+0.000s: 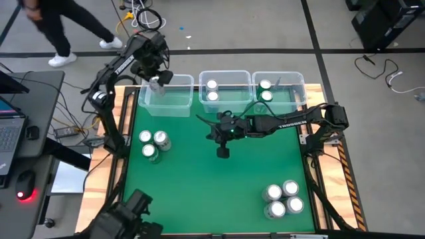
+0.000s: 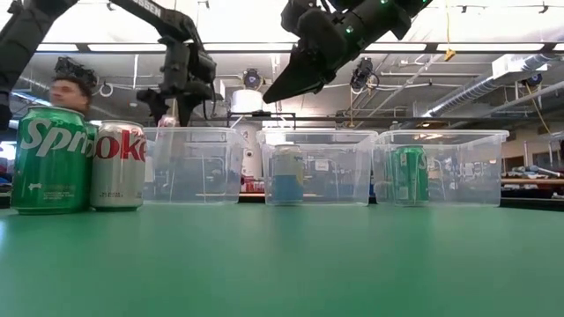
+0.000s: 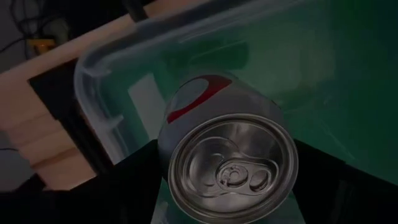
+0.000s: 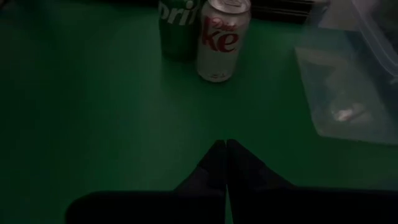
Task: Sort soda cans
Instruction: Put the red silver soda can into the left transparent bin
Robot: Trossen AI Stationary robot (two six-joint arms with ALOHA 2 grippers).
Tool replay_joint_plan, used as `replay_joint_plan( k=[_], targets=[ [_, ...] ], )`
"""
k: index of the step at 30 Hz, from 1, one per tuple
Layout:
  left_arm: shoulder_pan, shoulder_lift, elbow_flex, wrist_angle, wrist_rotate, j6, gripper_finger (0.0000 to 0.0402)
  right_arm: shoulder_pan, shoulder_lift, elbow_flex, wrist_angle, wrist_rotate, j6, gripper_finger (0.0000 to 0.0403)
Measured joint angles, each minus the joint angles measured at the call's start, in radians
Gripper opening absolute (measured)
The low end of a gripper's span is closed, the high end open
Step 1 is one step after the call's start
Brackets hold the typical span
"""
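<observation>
Holding a silver Diet Coke can (image 3: 227,155) clamped between its fingers, the left gripper (image 1: 157,81) hangs right over the left bin (image 1: 166,96), can roughly upright with its long axis pointing down into the bin; so the drop looks like straight down; that bin seems empty so far. The middle bin (image 1: 226,89) has two cans, the right bin (image 1: 279,89) two green ones; three cans sit near the worktop's (image 1: 212,192) left edge, four at the front right. The right gripper (image 1: 223,151) hovers mid-worktop, fingers pressed together, carrying nothing.
</observation>
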Motion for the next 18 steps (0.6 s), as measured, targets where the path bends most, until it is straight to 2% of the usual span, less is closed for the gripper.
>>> replay_joint_plan(
  k=[3,10,18],
  targets=[
    [0.0,0.021,0.0,0.009,-0.008,0.0,0.029,0.0,0.0,0.0,0.0,-0.003,0.0,0.0],
    [0.006,0.022,-0.031,0.141,-0.005,-0.011,0.029,0.0,0.0,0.0,0.0,-0.004,-0.008,0.0],
    [0.011,0.021,-0.158,0.265,-0.007,-0.001,0.029,0.017,0.0,0.0,0.005,-0.004,-0.008,0.0]
  ],
)
